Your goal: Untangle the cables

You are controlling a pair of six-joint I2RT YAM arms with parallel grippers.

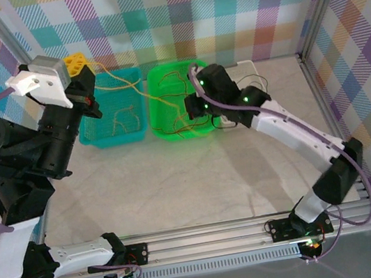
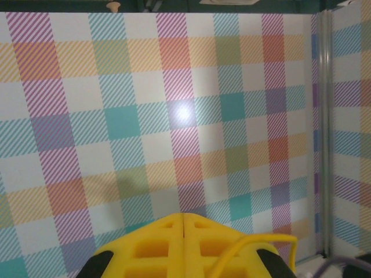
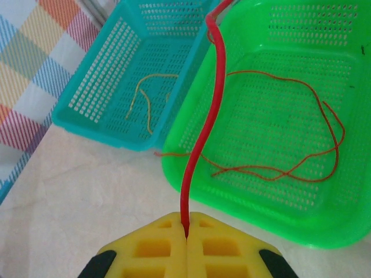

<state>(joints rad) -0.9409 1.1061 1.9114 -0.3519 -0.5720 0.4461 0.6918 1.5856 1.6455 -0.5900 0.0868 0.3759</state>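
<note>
Over pale table (image 1: 178,182), red cable (image 3: 186,197) clamped in right fingers (image 3: 162,243) and yellow cable (image 2: 272,237) in left fingers (image 2: 156,246) should be parted slowly.

Red cables (image 3: 215,87) loop across green basket (image 3: 261,215); tan cable (image 3: 148,110), seemingly kinked, lies in teal basket (image 3: 87,101)

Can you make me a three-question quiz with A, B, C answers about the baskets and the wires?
1. Where does the thin red loop lie? A) green basket B) a cup C) a drawer
2. What colour is the bent wire in the teal basket? A) blue B) yellowish C) white
3. The right gripper is: A) wide open B) shut on nothing C) shut on a red wire
Answers: 1 A, the loop curls on the green floor. 2 B, it looks yellow-tan against the teal. 3 C, the yellow fingers pinch the wire between them.
</note>
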